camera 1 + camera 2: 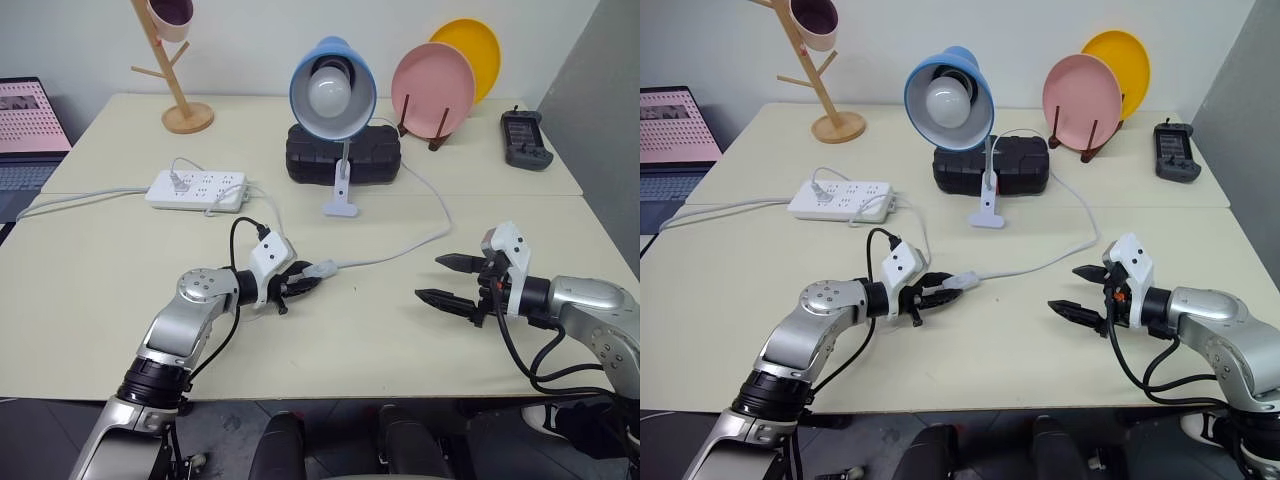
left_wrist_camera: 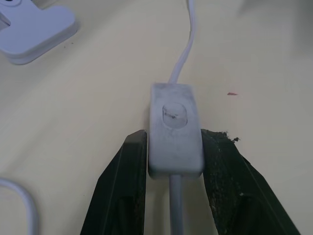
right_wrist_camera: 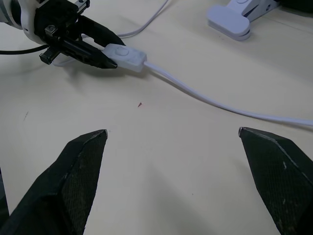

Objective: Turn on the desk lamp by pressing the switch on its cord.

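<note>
1. Switch pinched between our left gripper fingers, on table front of desk lamp.
2. Our right gripper spread wide, empty, well apart from cord.

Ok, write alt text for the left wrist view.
The left tool's two black fingers clamp the white switch by its sides on a cream table, rocker button facing up. The cord runs on from the switch's far end, and the lamp's white base sits at the picture's edge.
</note>
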Controlling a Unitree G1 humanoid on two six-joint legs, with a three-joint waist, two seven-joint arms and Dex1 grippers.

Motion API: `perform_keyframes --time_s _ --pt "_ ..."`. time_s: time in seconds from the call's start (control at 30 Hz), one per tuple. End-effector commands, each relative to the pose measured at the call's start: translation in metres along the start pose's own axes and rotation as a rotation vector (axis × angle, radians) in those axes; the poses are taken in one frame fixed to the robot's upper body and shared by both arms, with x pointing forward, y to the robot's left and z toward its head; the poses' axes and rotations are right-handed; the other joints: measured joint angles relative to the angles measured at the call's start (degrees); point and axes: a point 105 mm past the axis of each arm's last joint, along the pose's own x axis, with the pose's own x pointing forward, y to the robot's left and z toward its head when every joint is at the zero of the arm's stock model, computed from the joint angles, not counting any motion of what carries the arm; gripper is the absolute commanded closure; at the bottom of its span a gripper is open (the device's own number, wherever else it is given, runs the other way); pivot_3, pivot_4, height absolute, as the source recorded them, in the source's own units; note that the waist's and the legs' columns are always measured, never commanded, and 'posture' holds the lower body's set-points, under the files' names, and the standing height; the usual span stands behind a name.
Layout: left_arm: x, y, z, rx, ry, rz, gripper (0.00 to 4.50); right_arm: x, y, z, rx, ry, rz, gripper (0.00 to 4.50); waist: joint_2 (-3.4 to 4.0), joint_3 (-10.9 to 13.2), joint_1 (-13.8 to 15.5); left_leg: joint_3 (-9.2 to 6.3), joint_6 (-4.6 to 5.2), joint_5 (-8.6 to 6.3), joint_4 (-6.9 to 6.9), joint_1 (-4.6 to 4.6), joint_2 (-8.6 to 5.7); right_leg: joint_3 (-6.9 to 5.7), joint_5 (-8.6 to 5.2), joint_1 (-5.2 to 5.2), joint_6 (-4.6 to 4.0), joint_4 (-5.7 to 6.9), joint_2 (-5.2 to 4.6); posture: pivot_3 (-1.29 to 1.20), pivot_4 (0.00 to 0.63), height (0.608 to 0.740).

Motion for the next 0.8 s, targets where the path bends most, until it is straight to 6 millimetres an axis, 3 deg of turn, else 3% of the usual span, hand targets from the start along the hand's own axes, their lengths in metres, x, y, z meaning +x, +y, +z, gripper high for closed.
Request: perform_keyframes --time_s 0.03,0.5,0.63,0.8 --pt "-0.0026 0.0030 0.0054 0.021 -0.005 0.004 2.83 -0.0056 -0.0016 0.0075 -0.039 -0.021 -0.017 0.00 0.00 0.00 0.00 0.00 0.00 0.00 0.00 0.00 0.00 0.00 0.00 0.00 0.00 0.00 0.00 0.00 0.150 0.740" --pt "-0.0092 0.0037 0.0035 0.011 0.007 0.002 2.83 -0.0055 -0.0013 0.0046 -0.034 -0.022 -0.019 0.00 0.00 0.00 -0.01 0.00 0.00 0.00 0.00 0.00 0.00 -0.01 0.00 0.00 0.00 0.00 0.00 0.00 0.150 0.740" --pt "-0.0100 0.0028 0.0045 0.004 0.000 -0.002 3.42 -0.0053 -0.0012 0.0051 -0.033 -0.024 -0.016 0.00 0.00 0.00 -0.01 0.00 0.00 0.00 0.00 0.00 0.00 0.00 0.00 0.00 0.00 0.00 0.00 0.00 0.150 0.740" --pt "-0.0100 0.0029 0.0049 -0.003 -0.004 0.002 3.44 -0.0051 0.0000 0.0045 -0.030 -0.023 -0.013 0.00 0.00 0.00 -0.01 0.00 0.00 0.00 0.00 0.00 0.00 0.00 0.00 0.00 0.00 0.00 0.00 0.00 0.150 0.740"
